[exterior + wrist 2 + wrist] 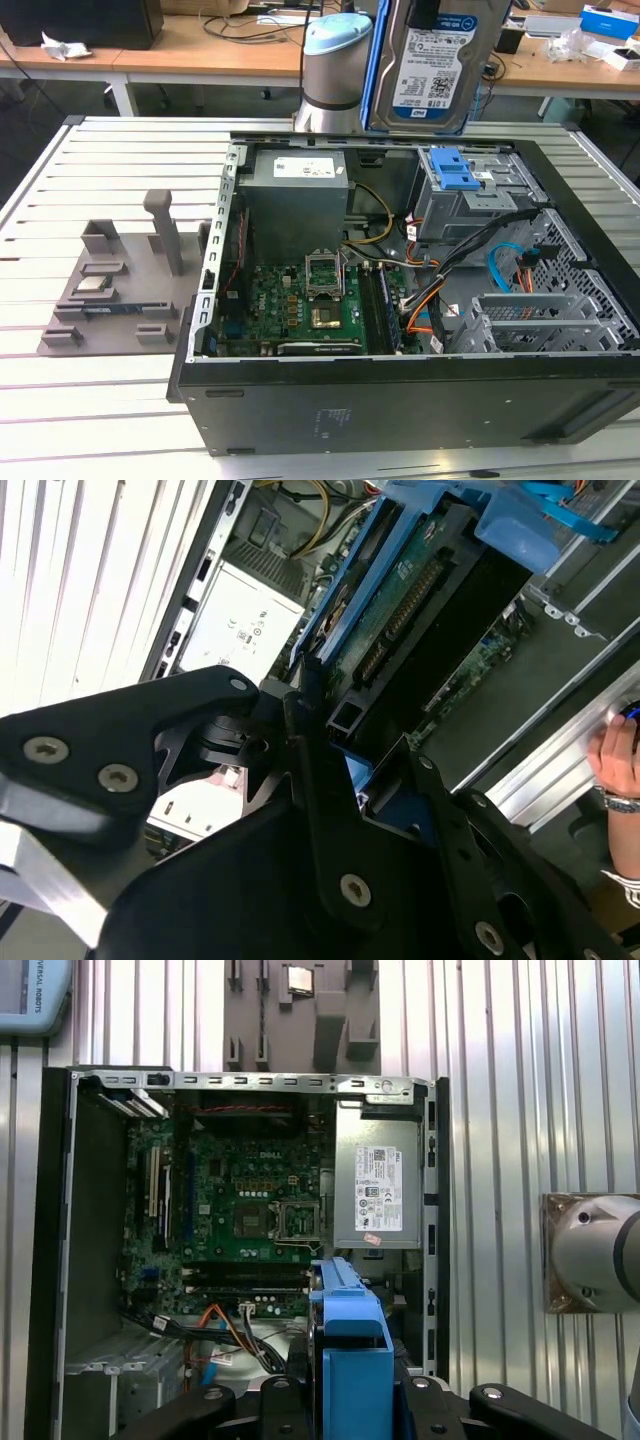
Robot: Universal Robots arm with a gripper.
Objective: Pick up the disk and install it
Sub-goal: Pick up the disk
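One disk (425, 70) hangs at the upper centre of the exterior view, above the open computer case (400, 400), clamped edgewise in the end effector (360, 750). Transport stage, I judge; seating demands alignment with the drive cage (465, 205).

At the upper edge of the exterior view, the top of the disk (425, 70) and of the robot arm (335, 70) is cut off. In the second wrist view the gripper (355, 730) covers the disk's near end, and the picture's edge cuts a person's hand (620, 765).
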